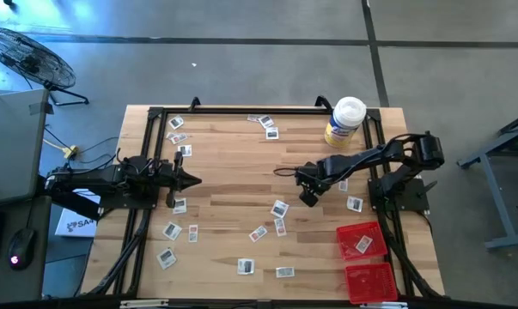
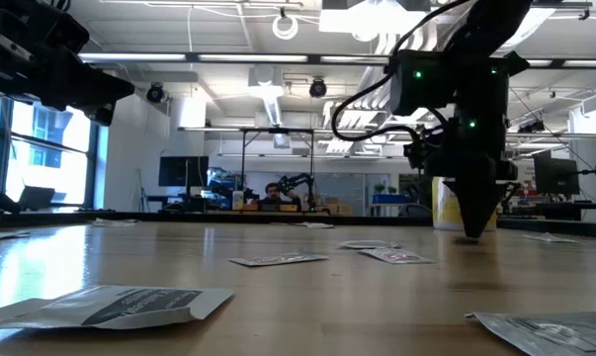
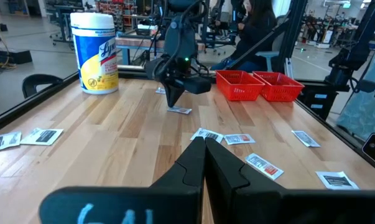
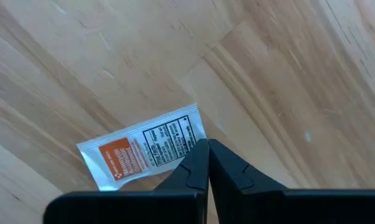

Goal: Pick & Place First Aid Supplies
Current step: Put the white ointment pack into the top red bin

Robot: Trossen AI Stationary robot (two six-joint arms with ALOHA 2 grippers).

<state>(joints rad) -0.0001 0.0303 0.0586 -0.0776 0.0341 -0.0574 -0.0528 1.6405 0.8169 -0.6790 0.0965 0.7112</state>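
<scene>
Two dark robot arms work over a wooden desk (image 1: pixel 241 172) strewn with small white-grey first aid packets (image 1: pixel 279 208). The right gripper (image 1: pixel 309 198) points straight down at the desk's middle right, its fingers (image 4: pixel 198 163) pressed together at the edge of one packet with an orange label (image 4: pixel 143 147) lying flat on the wood; whether that packet's edge is actually pinched between the fingertips cannot be told. Seen from desk height, the tip of this gripper (image 2: pixel 472 229) reaches down to the surface, with other packets lying flat in front of it.

The left gripper (image 1: pixel 192 180) hangs above the left side of the desk, pointing toward the centre, its fingers (image 3: pixel 199 163) closed on nothing.

The remaining packets lie scattered across the desk: some along the far edge, a cluster on the left, more along the near edge. Two red trays (image 1: pixel 361 241) sit side by side at the near right corner, and the farther tray holds one packet (image 1: pixel 362 245). A yellowish jar with a white lid (image 1: pixel 345 122) stands at the far right corner. Beyond the desk, a person (image 2: pixel 271 196) sits in the room behind.
</scene>
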